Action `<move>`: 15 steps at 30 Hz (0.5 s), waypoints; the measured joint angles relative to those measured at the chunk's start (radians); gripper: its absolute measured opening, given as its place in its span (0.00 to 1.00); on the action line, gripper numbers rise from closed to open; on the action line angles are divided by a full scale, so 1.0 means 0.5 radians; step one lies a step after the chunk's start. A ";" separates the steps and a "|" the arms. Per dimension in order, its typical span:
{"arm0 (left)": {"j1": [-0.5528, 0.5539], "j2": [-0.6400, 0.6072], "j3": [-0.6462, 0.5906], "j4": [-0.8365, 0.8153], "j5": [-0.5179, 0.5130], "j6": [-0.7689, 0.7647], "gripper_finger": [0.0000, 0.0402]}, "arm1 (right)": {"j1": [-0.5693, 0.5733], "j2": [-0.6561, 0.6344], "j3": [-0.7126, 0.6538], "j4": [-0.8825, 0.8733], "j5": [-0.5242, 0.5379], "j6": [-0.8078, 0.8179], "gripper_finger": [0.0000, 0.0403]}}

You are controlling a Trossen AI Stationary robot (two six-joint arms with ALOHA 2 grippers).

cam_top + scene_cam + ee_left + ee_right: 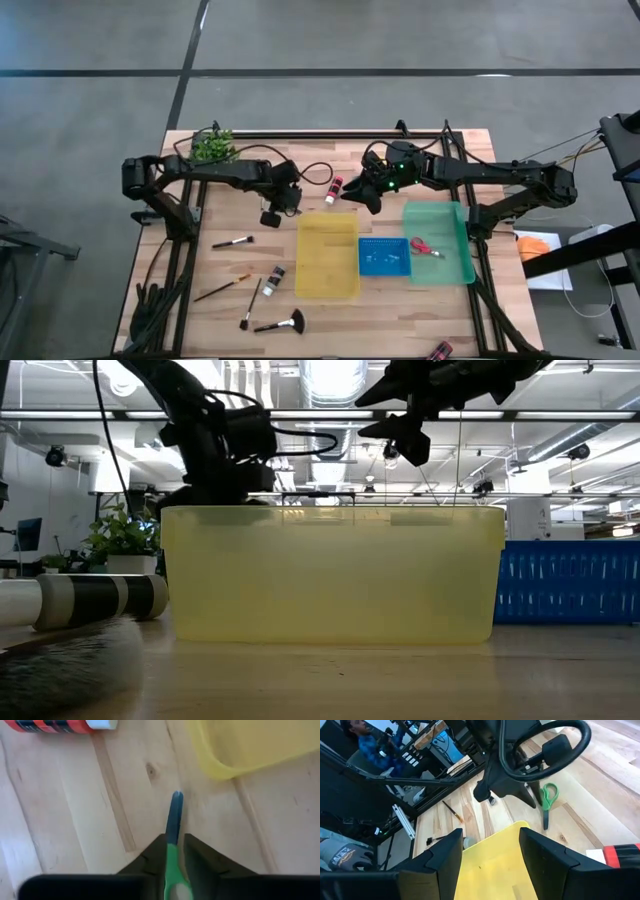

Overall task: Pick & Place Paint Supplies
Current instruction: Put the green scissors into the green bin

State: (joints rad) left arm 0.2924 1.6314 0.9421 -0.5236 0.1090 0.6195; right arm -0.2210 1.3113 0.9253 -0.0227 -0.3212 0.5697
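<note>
Left gripper [175,851] slightly open above the green-handled scissors [174,827], which lie on bare wood just beside the yellow tray [327,255] — right gripper [489,851] past it, fingers apart and empty, above the tray's far end near the red paint bottle [334,189].

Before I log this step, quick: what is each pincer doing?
Left pincer: slightly open above the green-handled scissors.
Right pincer: open, empty, above the yellow tray.

No lettering can be made out on the bottle or the tray. The red paint bottle [55,725] carries dark stripes only. Nothing on the yellow tray [330,575] reads as text.
</note>
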 joint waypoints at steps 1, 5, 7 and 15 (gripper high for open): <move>0.000 0.005 0.000 -0.002 0.000 0.015 0.23 | 0.002 0.000 0.000 0.001 0.000 0.000 0.48; 0.002 0.006 0.000 -0.009 0.000 0.111 0.36 | 0.012 0.000 0.000 0.001 0.000 -0.001 0.48; 0.005 0.007 -0.001 -0.010 -0.010 0.151 0.40 | 0.012 0.000 0.000 0.001 0.000 -0.001 0.48; 0.010 0.183 0.001 0.033 -0.064 0.176 0.42 | 0.011 0.000 0.000 -0.002 0.000 -0.001 0.48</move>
State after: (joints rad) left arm 0.2974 1.7230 0.9424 -0.5070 0.0767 0.7073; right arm -0.2153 1.3113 0.9253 -0.0237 -0.3210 0.5695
